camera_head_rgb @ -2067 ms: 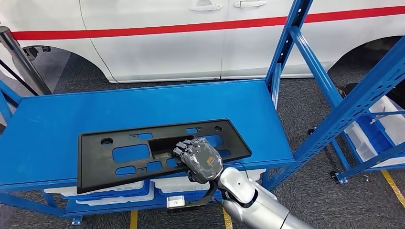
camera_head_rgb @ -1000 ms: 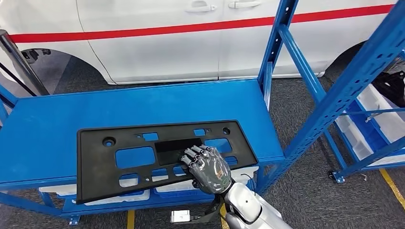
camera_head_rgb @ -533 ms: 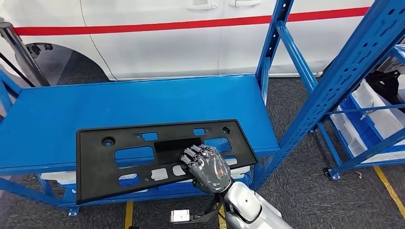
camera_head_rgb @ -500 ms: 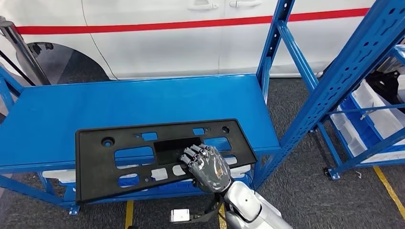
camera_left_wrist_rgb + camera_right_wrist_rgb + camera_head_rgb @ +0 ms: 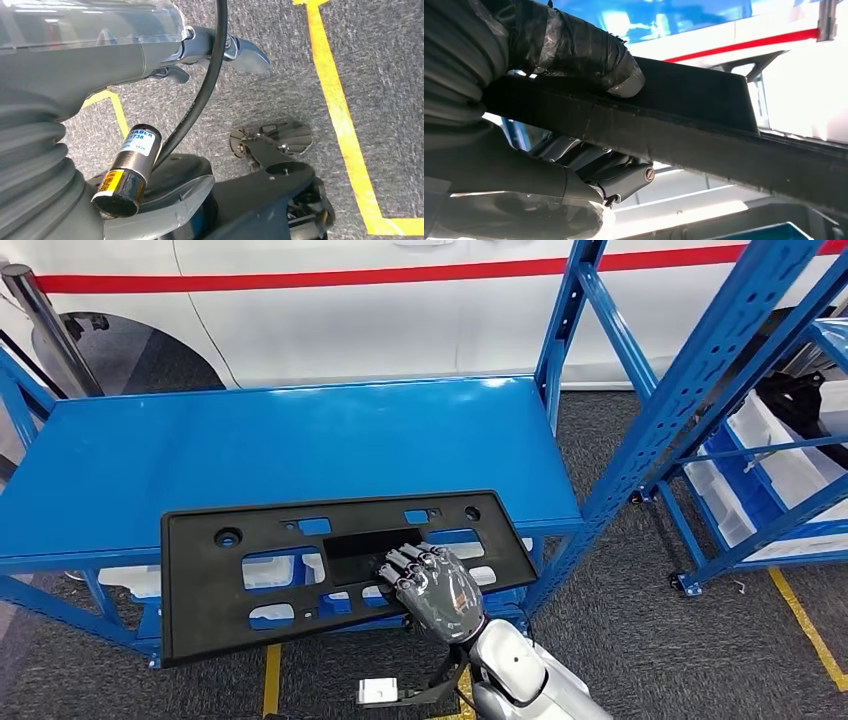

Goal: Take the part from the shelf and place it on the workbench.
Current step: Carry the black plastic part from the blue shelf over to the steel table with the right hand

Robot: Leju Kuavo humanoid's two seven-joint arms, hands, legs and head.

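One black perforated part (image 5: 330,570) gripped near its middle by the right hand (image 5: 432,585), thumb (image 5: 589,55) on one face and fingers (image 5: 609,172) on the other, long axis running left to right, tilted with its far edge higher than its near edge. Held over the near edge of the single blue worktop (image 5: 280,445), its front half overhanging the floor, broad bare surface beyond it toward the white vehicle (image 5: 380,310). Left hand (image 5: 200,50) hanging over grey carpet (image 5: 385,75), open and empty.
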